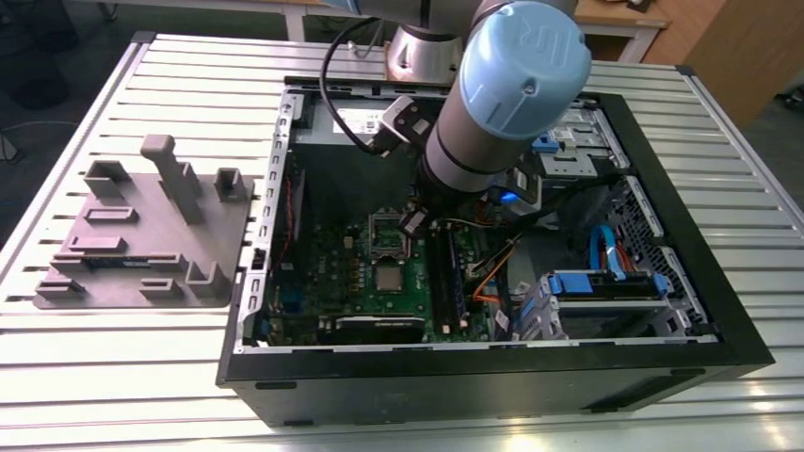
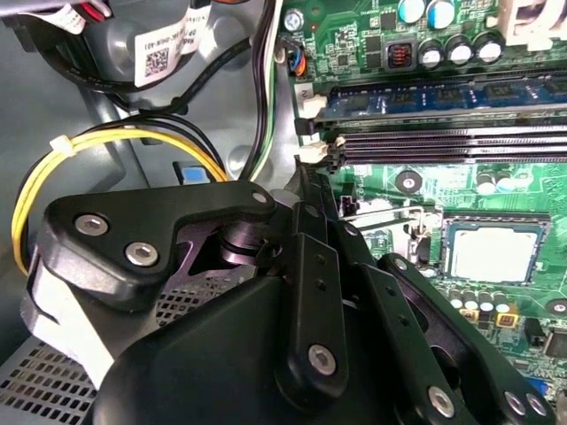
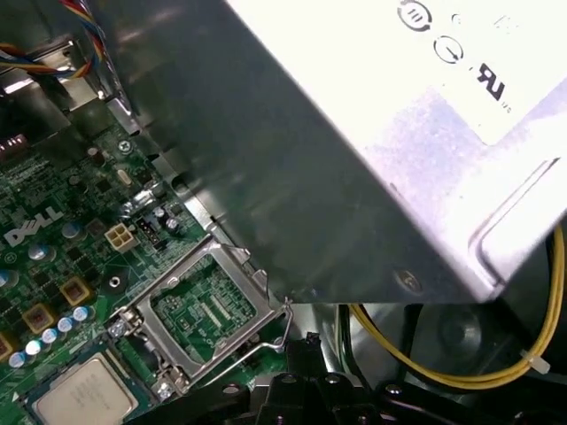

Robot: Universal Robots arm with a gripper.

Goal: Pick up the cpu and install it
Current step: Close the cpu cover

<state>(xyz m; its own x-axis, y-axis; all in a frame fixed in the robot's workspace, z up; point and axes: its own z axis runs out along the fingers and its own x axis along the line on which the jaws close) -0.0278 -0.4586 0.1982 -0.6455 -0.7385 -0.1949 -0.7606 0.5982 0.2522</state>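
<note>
The cpu (image 1: 390, 279) was seen lying flat, silver top up, on the green motherboard (image 1: 329, 268) inside the open computer case (image 1: 503, 365). From the second wrist view it looked like it was sat inside the dark socket surround, though whether it was fully seated couldn't be judged. Being square, no real long axis could be picked out; its edges were lined up with the board's.

Right beside it the hinged metal load frame (image 3: 208, 305) was found swung open, with bare board visible through its window and the wire lever next to it.

The end effector (image 1: 412, 222) was parked low inside the case, beside that open frame, so in the exterior view the cpu was placed just past the frame on the side nearer the camera, close but not touched. The end effector was shut, and nothing could be seen held in it. The case itself was set on the slatted bench (image 1: 126, 377).
</note>
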